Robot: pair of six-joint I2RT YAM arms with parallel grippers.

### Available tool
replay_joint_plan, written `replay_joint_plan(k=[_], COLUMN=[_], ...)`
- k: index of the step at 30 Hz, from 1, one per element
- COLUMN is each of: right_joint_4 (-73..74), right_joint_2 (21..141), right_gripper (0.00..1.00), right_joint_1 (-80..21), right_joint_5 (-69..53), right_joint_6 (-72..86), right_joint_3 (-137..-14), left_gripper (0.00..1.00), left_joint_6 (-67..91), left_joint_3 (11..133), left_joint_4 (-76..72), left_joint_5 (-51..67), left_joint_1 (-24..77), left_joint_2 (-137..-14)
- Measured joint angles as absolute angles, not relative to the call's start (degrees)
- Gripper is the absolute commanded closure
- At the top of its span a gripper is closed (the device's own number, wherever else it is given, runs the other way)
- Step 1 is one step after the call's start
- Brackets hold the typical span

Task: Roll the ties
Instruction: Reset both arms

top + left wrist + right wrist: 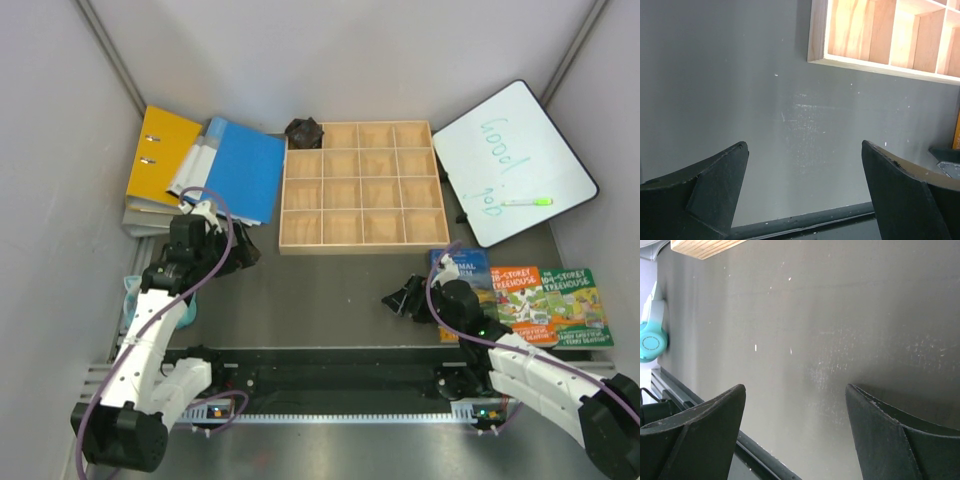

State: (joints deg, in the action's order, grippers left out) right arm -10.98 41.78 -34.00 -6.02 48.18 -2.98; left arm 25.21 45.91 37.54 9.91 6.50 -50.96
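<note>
Tie (304,131), rolled into a dark bundle, is sitting at the wooden compartment tray's (350,247) eleven-o'clock corner, seemingly stowed. I am holding my left pincer (804,144) and right pincer (795,386) spread apart, gripping nothing, probably waiting.

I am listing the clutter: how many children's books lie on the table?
3, in a row at the near right: a blue book partly under the right arm, an orange book in the middle, a green book rightmost. More could lie beneath.
</note>
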Motion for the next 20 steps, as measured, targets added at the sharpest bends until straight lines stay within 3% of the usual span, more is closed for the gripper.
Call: replay_joint_plan(k=[20], right_joint_4=[-11.0], right_joint_2=[41.8], right_gripper=[0.19], right_joint_1=[-34.0], right_joint_5=[-6.0], right_joint_6=[48.2], right_joint_3=[-3.0], left_gripper=[0.01], left_joint_6=[24.3], left_joint_3=[45.8], left_joint_4=[37.1], left_joint_5=[12.8], left_joint_1=[6.5], left_joint_2=[-49.8])
